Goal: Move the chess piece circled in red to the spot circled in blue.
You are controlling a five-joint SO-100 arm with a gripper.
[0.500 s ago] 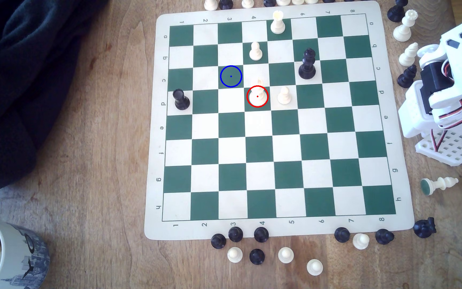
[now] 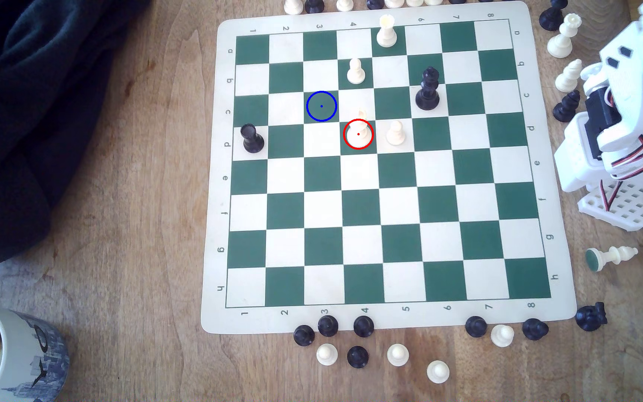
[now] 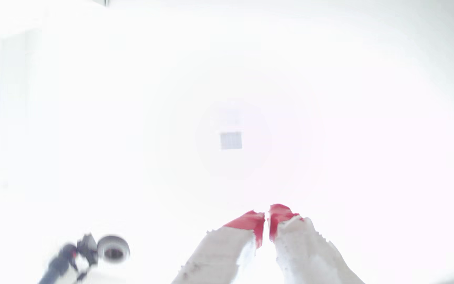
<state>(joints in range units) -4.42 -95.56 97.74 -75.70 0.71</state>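
The tall white chess piece looks light, stiff and tippy, best pinched at its slim neck by the jaws, now nearly closed and empty.

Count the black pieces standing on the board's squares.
2. A black rook at the board's edge on the exterior view's left; a taller black piece toward the upper right. None seems hidden.

We see a grained wood table, a smooth matt board, a soft dark cloth, a glossy mug, and white plastic arm.
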